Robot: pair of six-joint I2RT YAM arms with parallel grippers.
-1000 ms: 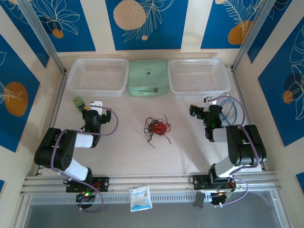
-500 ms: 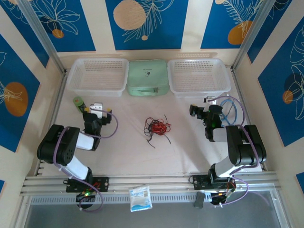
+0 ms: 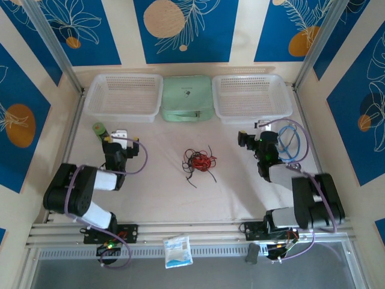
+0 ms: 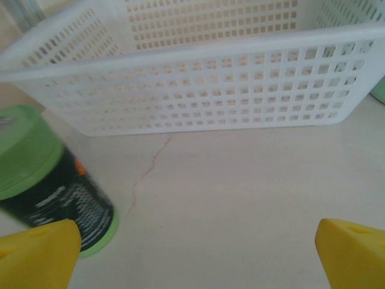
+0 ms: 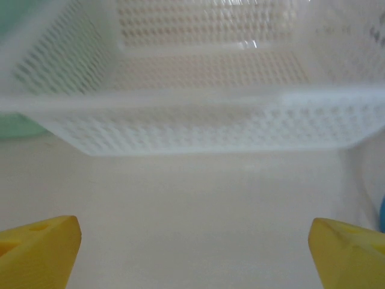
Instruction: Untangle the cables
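Squinting at the label on the green can got me nothing readable; left pincer and right pincer both gaped wide, empty.

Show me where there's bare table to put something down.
Bare table lies either side of the cables, toward the left tool and right tool, and along the near edge. Crowded: baskets and pouch at back, green can left, blue cable right.

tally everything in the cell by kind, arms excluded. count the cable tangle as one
White baskets: 2
Mint-green case: 1
Green-lidded can: 1
Red-and-black cable tangle: 1
Light-blue coiled cable: 1
Blue-white packet: 1
Total: 7
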